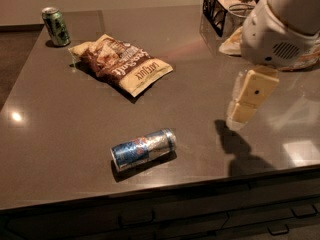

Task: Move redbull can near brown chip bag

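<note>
Slim metal redbull can (143,149) lies sideways on the glossy bench (60,134), well apart from the crinkled brown chip bag (122,64). Blocky cream gripper (242,111) hovers at right — parted or closed, cannot tell.

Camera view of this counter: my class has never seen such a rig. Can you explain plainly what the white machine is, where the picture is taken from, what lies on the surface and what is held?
The white shape at upper right is the robot's one arm. The cream piece hanging from it is its gripper, the pincer for picking things up. It hovers above the right side of the dark counter and holds nothing. The single picture looks down across the counter from its near edge; where the camera is fixed is not known. On the counter are a redbull can lying on its side near the front, a brown chip bag flat further back, an upright green can at the far left corner, and a black wire basket at the back right.
</note>
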Controlling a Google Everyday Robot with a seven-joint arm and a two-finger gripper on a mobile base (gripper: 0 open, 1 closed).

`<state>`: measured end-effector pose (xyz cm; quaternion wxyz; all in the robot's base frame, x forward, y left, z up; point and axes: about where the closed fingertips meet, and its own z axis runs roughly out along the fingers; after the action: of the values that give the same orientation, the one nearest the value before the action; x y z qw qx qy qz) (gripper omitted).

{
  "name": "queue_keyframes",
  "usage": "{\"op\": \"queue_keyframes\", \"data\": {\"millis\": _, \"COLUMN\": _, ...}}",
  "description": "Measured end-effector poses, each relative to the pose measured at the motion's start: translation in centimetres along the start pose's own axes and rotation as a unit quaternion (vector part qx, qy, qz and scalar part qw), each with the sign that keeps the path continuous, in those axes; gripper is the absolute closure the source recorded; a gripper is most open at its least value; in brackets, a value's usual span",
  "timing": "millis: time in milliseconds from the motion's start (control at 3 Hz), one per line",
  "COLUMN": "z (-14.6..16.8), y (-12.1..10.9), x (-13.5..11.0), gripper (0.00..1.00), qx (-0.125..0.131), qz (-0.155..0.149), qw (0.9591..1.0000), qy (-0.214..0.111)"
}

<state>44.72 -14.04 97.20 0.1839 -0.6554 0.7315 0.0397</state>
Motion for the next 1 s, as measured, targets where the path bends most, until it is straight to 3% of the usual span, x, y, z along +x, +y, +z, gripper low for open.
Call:
{"op": "queue_keyframes", "data": {"millis": 333, "z": 3.0, "y": 1.5, "x": -2.9, "gripper": 0.0, "qx": -0.012, "qz": -0.06, "qw": 0.9981, "qy": -0.001}}
{"op": "queue_keyframes", "data": {"millis": 1000, "z": 10.0, "y": 4.8, "x": -4.9, "gripper": 0.0, "qx": -0.056, "qz": -0.144, "qw": 0.9874, "qy": 0.035}}
